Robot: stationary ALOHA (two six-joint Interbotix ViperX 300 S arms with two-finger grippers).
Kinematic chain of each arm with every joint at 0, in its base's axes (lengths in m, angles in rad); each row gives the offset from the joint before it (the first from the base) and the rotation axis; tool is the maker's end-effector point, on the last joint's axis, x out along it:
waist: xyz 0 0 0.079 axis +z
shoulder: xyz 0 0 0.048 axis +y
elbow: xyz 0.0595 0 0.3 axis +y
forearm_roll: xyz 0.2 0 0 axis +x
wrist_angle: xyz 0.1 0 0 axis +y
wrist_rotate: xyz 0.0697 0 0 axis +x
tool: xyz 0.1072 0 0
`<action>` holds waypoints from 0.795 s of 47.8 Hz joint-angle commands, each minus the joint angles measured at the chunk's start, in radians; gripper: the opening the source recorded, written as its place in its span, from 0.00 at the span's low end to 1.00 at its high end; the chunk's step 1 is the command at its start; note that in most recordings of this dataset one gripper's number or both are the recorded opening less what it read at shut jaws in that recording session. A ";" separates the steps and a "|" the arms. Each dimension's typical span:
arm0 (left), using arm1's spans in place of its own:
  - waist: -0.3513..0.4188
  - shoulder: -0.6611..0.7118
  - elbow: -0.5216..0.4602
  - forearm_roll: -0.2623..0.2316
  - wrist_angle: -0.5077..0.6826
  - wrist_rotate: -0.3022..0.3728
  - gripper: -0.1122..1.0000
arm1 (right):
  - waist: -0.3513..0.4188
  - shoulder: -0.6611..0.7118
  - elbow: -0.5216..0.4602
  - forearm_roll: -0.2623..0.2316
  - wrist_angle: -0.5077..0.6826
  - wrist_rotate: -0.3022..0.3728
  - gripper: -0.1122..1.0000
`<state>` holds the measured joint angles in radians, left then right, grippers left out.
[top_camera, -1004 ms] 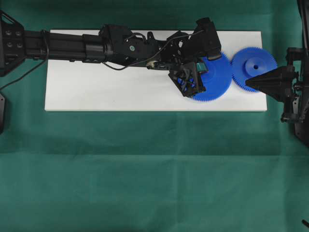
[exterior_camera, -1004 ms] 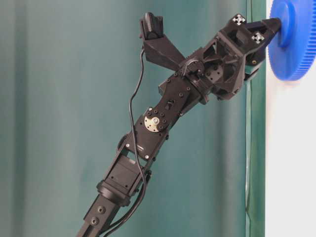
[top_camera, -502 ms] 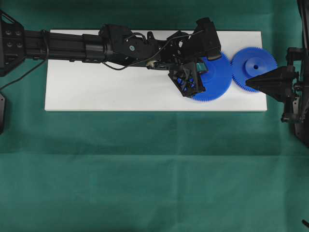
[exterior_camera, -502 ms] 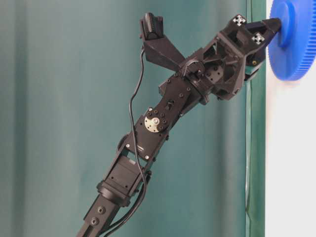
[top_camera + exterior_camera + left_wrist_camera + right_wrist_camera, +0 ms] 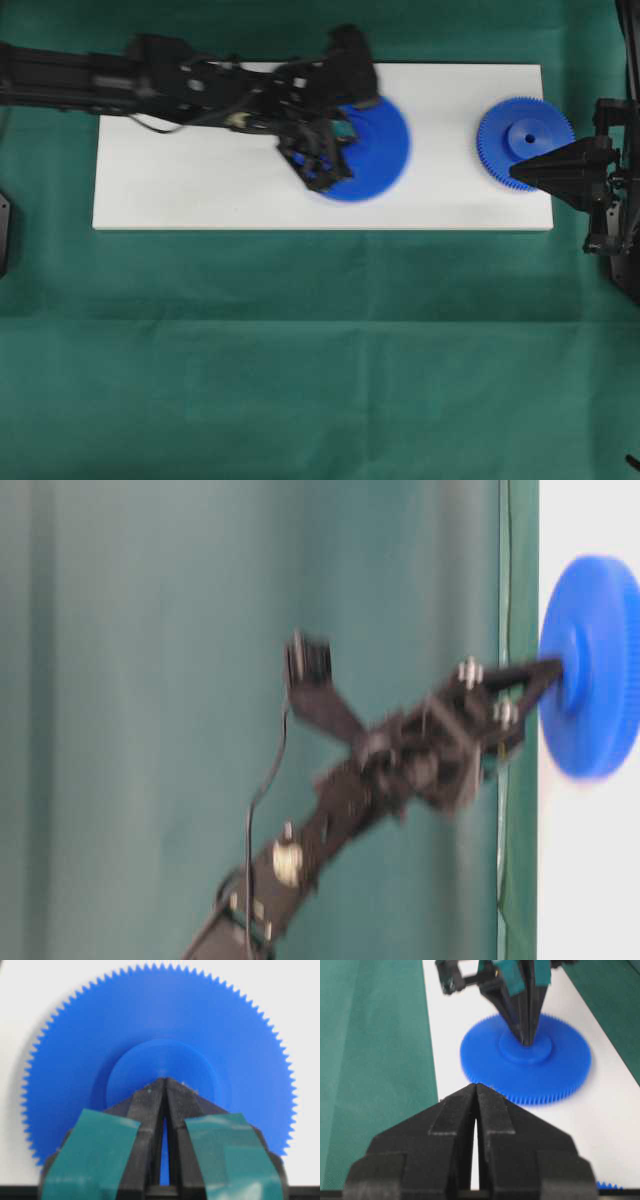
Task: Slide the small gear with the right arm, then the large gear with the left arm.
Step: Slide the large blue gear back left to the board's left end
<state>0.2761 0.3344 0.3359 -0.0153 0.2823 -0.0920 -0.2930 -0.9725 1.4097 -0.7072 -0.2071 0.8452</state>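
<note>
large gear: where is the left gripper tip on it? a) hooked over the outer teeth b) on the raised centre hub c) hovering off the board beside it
b: the left gripper, fingers closed together, presses its tip on the raised hub of the large gear, well inside the toothed rim.

The counter (image 5: 300,380) is covered by a dark green cloth marked with faint creases. A white rectangular board (image 5: 180,190) is laid flat on it toward the far side. Behind the counter, a plain green backdrop (image 5: 150,630) is hung, evenly lit.
</note>
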 commanded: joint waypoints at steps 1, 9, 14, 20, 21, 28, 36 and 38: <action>0.048 -0.037 0.156 0.000 -0.020 -0.035 0.10 | 0.003 0.005 -0.023 0.003 -0.009 0.003 0.55; 0.080 -0.160 0.365 0.000 -0.126 -0.095 0.10 | 0.003 0.008 -0.043 0.003 -0.008 0.003 0.55; 0.087 -0.239 0.471 -0.002 -0.144 -0.100 0.10 | 0.003 0.018 -0.054 0.006 -0.008 0.003 0.55; 0.091 -0.313 0.575 -0.003 -0.144 -0.118 0.10 | 0.003 0.035 -0.064 0.021 -0.008 0.003 0.55; 0.092 -0.324 0.592 -0.003 -0.144 -0.123 0.10 | 0.002 0.038 -0.066 0.025 -0.008 0.003 0.55; 0.114 -0.410 0.699 -0.003 -0.144 -0.192 0.10 | 0.003 0.078 -0.078 0.031 -0.008 0.003 0.55; 0.121 -0.505 0.776 -0.003 -0.144 -0.209 0.10 | 0.003 0.126 -0.103 0.031 -0.008 0.003 0.55; 0.123 -0.528 0.793 -0.003 -0.141 -0.209 0.10 | 0.003 0.138 -0.109 0.031 -0.008 0.003 0.55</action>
<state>0.3896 -0.1825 1.0400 -0.0169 0.1150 -0.2930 -0.2915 -0.8544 1.3346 -0.6796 -0.2071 0.8468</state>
